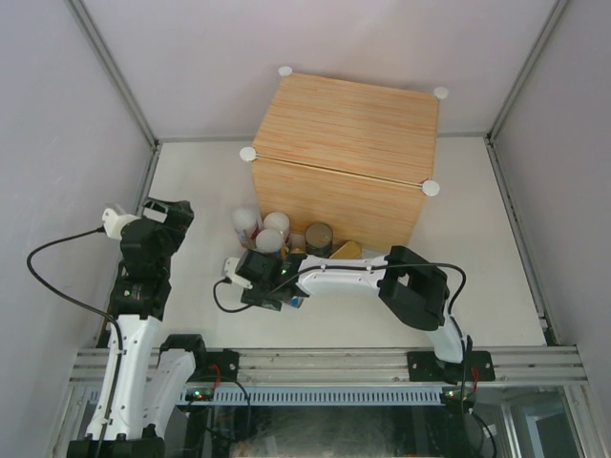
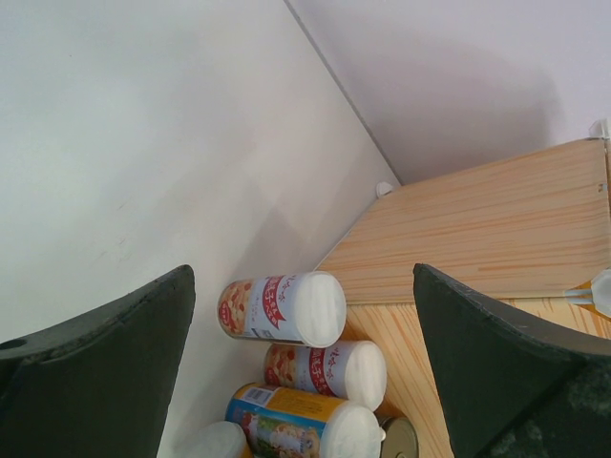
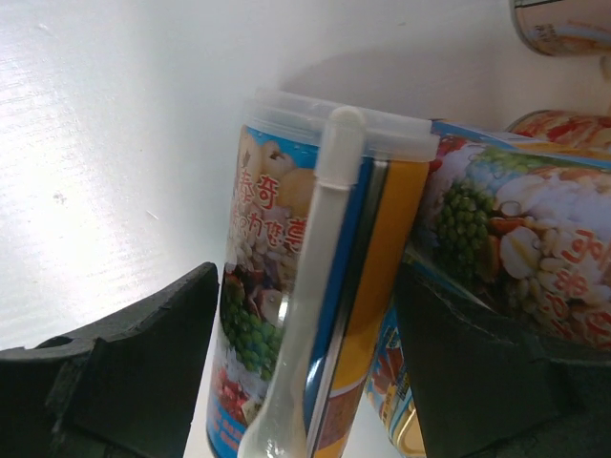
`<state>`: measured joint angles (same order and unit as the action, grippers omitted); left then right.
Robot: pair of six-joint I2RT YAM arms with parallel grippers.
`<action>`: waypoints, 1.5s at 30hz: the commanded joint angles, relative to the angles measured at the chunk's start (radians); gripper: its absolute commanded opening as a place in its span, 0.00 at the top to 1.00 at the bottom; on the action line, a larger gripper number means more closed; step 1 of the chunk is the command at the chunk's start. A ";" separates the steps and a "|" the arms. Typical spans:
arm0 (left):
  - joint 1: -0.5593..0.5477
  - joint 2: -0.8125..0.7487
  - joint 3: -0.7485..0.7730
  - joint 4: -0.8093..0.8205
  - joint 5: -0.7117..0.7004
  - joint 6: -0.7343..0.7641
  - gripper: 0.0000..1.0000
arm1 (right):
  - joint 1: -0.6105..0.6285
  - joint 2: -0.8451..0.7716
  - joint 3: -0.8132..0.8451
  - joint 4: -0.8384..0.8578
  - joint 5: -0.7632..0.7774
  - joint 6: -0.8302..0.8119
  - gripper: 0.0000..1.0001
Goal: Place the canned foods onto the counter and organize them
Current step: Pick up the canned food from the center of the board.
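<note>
Blue can [image 3: 253, 324], white lid, plastic spoon [image 3: 305, 315] strapped to its side, sits on the worktop [image 1: 487, 277] near the middle. It's packed in with the other cans [image 1: 246, 221] at the front left foot of the counter [image 1: 344, 143]. Right gripper [image 3: 307, 277] straddles it, a finger close in on either side; clamped or not, I cannot tell. Left gripper [image 2: 304, 275] hangs wide open and empty toward the left edge.
</note>
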<state>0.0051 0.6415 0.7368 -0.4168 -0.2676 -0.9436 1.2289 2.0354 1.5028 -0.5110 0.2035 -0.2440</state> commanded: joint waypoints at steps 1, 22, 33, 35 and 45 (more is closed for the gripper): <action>0.009 -0.001 0.006 0.056 -0.017 -0.010 0.00 | -0.002 0.026 0.034 0.020 -0.039 0.008 0.28; 0.008 -0.029 0.001 0.031 -0.036 -0.012 0.00 | 0.005 0.005 0.070 -0.049 -0.117 0.079 1.00; 0.008 -0.017 0.009 0.037 -0.040 -0.024 0.00 | 0.023 -0.134 0.045 -0.033 -0.159 0.099 1.00; 0.008 -0.012 0.015 0.037 -0.040 -0.024 0.00 | 0.024 -0.156 0.046 -0.032 -0.163 0.106 1.00; 0.008 -0.012 0.020 0.035 -0.040 -0.024 0.00 | 0.027 -0.213 0.025 0.000 -0.191 0.130 1.00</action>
<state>0.0071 0.6388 0.7345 -0.4065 -0.2893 -0.9588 1.2507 1.9106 1.5227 -0.5995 0.0345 -0.1413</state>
